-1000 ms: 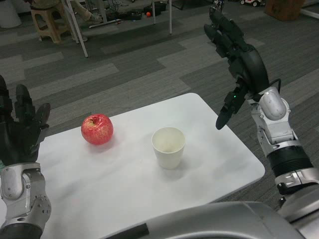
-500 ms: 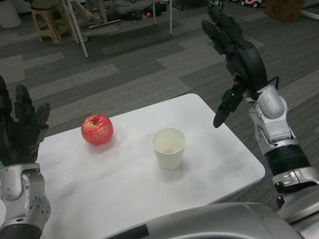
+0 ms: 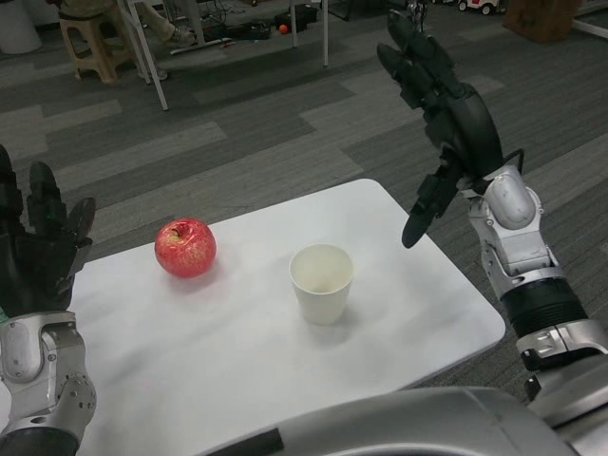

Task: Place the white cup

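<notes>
- Left hand [image 3: 38, 252], black, many-fingered, on silver forearm: raised at near left edge of the white rectangular table [image 3: 190, 370], fingers spread and upright, holding nothing.
- White paper cup [image 3: 321, 283], open and upright: stands on the table right of centre, touched by neither hand.
- Round red apple [image 3: 185, 247]: on the table, left of the cup and a little farther back, well apart from it.
- Right hand [image 3: 446, 119], black, on silver forearm: raised above the table's far right corner, fingers extended and apart, thumb pointing down toward the tabletop, nothing in its grasp; above and right of the cup, not touching.
- Beyond: grey patterned carpet [image 3: 237, 133], table legs and a wooden stool [image 3: 90, 43] at far left.
</notes>
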